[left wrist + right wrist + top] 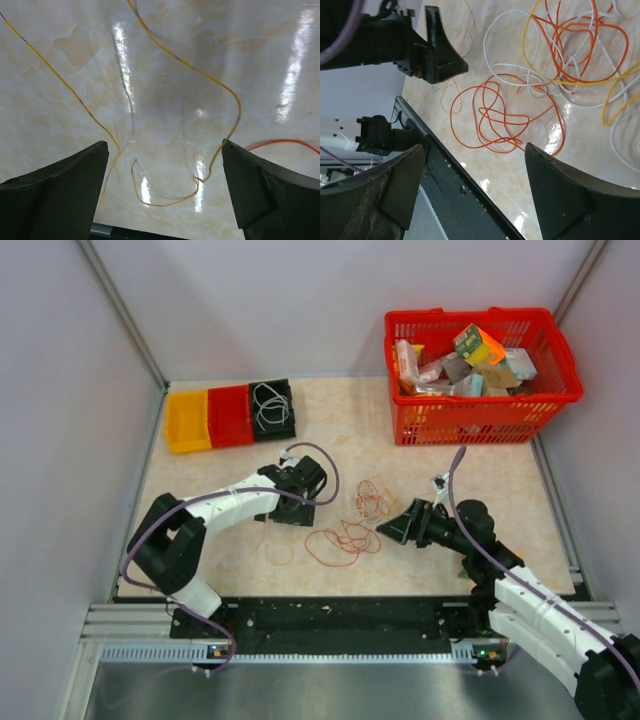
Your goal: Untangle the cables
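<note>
An orange cable (338, 541) lies looped on the table's middle; a snarl of white, orange and yellow cables (372, 499) lies just behind it. In the right wrist view the orange coil (490, 117) sits ahead of the jaws and the snarl (570, 55) is at the upper right. A thin yellow cable (200, 75) lies loose on the table under my left gripper (165, 170), which is open and holds nothing. My left gripper (297, 502) is left of the cables. My right gripper (390, 528) is to their right; it (475, 165) is open and holds nothing.
Yellow (187, 421), red (230, 416) and black (285, 392) bins stand at the back left; the black one holds white cable (268, 406). A red basket (480, 415) of packages stands at the back right. A black rail (455, 185) runs along the near edge.
</note>
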Robot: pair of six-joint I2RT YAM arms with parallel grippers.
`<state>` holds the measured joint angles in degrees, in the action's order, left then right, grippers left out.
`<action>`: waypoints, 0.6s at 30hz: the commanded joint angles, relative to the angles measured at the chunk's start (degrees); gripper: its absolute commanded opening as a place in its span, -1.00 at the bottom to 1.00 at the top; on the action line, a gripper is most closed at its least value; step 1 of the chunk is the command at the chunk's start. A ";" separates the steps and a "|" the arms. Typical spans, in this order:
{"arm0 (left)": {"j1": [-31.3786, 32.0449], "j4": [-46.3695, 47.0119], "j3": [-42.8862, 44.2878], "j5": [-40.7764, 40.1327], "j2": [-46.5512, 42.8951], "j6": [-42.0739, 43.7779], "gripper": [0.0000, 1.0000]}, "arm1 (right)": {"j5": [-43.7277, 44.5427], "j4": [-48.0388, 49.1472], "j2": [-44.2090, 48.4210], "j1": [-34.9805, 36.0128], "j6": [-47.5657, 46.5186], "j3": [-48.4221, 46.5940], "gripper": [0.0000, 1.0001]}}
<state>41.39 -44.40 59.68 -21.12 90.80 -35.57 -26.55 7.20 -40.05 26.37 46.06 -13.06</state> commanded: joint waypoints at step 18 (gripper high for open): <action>-3.23 4.77 -4.75 -2.17 -1.94 2.79 0.97 | 0.44 -1.58 8.67 -0.35 0.52 -0.12 0.62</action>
<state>39.83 -42.26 56.03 -25.96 93.32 -32.97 -26.00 4.73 -32.56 26.37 46.30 -13.04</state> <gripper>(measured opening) 0.984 0.808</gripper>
